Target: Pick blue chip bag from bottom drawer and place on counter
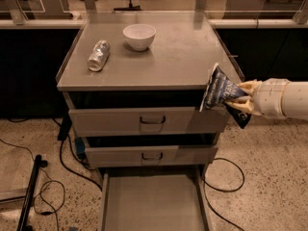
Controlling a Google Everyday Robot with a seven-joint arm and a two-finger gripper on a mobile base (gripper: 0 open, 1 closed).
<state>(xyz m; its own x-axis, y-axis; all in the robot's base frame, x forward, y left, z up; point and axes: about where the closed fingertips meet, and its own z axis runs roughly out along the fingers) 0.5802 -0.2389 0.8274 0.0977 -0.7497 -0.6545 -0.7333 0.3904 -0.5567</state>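
My claw [239, 96] gripped the crinkled dark blue chip bag [219, 89] at the front right corner of the tabletop [183, 57], whose nearby surface lay bare.

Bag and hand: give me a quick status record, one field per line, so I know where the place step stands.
hand: right of the cabinet, at counter-edge height, shut on the bag
bag: held in the air at the counter's front right corner, not set down
bottom drawer: pulled open
counter: holds a bowl and a can on its left half
task left: set the bag on the counter
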